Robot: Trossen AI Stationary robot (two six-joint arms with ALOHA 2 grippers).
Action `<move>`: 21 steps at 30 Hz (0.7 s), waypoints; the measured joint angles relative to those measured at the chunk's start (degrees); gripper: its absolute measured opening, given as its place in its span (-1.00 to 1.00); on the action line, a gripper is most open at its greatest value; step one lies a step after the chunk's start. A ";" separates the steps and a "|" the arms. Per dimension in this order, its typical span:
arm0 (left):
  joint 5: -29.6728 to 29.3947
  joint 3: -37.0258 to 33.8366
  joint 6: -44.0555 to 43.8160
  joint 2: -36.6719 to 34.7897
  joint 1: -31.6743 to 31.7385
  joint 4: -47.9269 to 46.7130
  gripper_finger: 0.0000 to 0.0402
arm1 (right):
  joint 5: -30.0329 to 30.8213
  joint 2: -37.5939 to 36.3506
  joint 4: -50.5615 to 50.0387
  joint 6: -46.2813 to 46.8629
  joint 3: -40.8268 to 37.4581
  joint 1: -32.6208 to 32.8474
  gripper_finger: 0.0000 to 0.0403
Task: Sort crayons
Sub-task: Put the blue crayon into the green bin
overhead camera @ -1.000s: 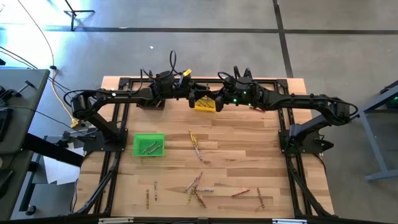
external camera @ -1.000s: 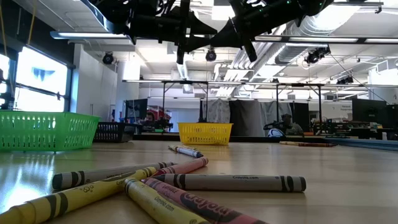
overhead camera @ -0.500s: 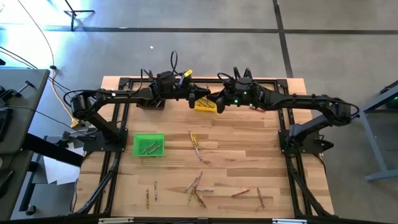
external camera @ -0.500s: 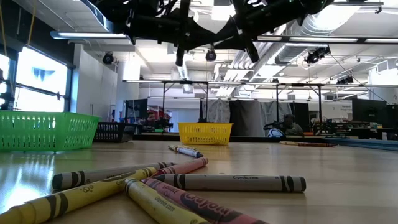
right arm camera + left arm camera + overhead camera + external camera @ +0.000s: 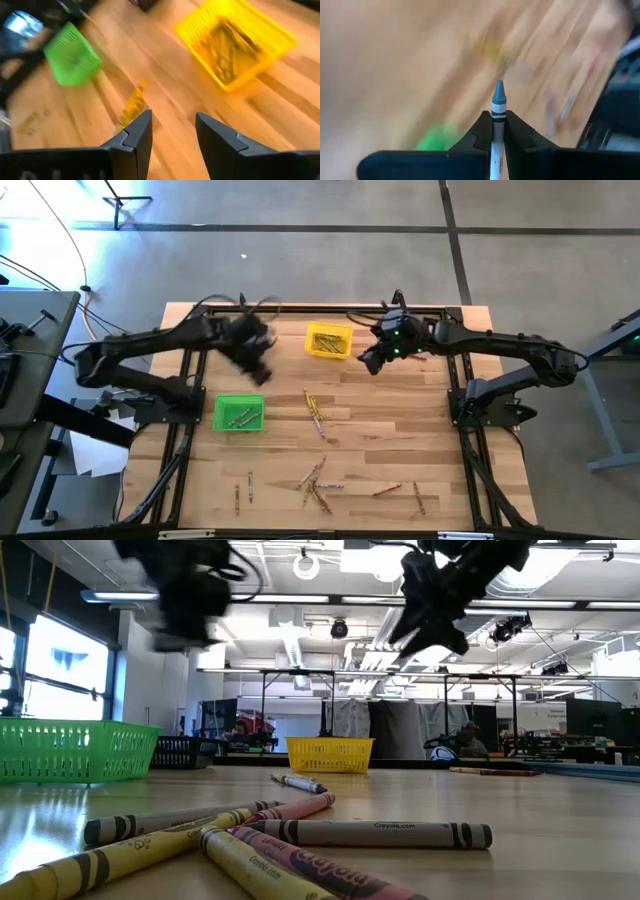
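Both arms have swung apart from their meeting above the yellow bin [image 5: 328,339]. Left gripper [image 5: 498,131], now above the tabletop [image 5: 400,450] near the green bin [image 5: 239,413], is clamped on a grey-blue crayon [image 5: 498,102], its pointed tip sticking out past the fingers. Right gripper [image 5: 172,131] stands apart and empty beside the yellow bin. Judged step: carrying this crayon to its bin; next it needs lining up over the right bin, then release. More crayons [image 5: 316,480] lie scattered nearer the front edge.

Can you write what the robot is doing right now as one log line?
left end effector: shut on grey-blue crayon | right end effector: open, empty, near yellow bin | green bin: holds crayons
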 joint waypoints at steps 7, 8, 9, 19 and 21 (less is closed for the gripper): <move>-14.94 -0.38 -18.81 -8.36 -13.85 -21.89 -0.95 | 5.46 1.44 -3.04 -1.11 -0.02 0.22 -0.36; -16.59 -0.83 -20.87 -9.02 -15.54 -21.76 -0.94 | 5.76 1.64 -2.59 -1.09 -0.02 0.17 -0.36; -18.18 -1.48 -22.48 -9.61 -17.17 -21.43 -0.92 | 6.10 1.77 -2.07 -1.10 -0.02 0.14 -0.36; -24.50 -13.37 -26.66 -10.54 -23.47 -17.18 -0.78 | 6.88 1.80 3.23 1.67 -0.02 0.17 -0.36; -23.45 -16.02 -26.64 -10.52 -24.05 -13.95 -0.78 | 6.87 1.80 3.46 3.33 -0.02 0.17 -0.36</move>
